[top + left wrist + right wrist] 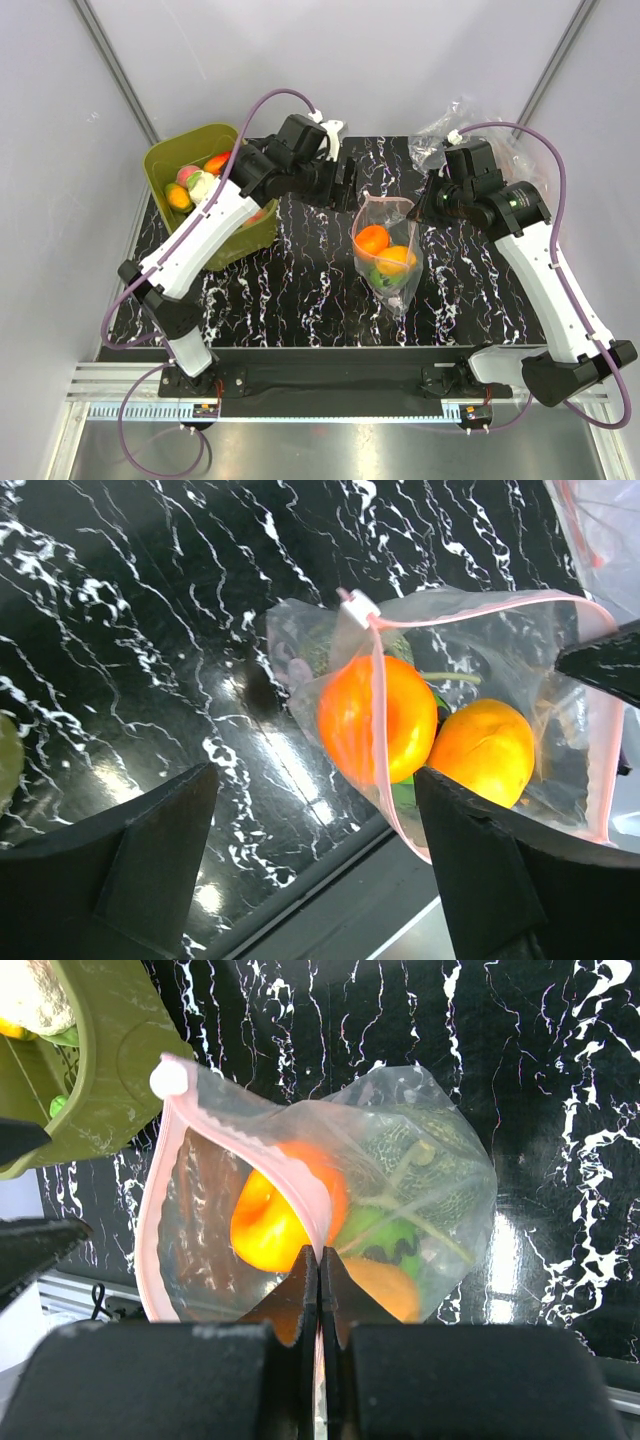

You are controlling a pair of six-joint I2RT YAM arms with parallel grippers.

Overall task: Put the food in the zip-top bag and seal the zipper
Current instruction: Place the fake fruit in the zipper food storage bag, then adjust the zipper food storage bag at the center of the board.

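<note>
- Black, white-veined desk [300, 290] is being shown between pale enclosure walls; the zip-top bag [388, 250] is hanging near its middle, between the two arms.
- The bag's mouth is being lifted by the right end effector [318, 1278], whose jaws are being pressed together on the pink zipper [250, 1145]; the rest of the mouth is gaping.
- The left end effector [310, 830] is being carried with its jaws spread wide and the bag's edge between them, just beside the bag on the tub side.
- One orange [377, 718], an orange [482, 752] bell pepper and a green piece are being contained by the bag.
- The film is being judged thin, limp and slippery, and the load light but apt to roll; a hold is being advised on the stiffer zipper strip or at the white slider [360, 608], not on the bare film.
- At the far left, the olive tub [185, 138] is being crossed by the left arm, with the remaining food [200, 182] inside it.
- Plainer clear bags [445, 125] are being crowded into the far right corner; open desk is being left in front of the bag, towards the near edge.
</note>
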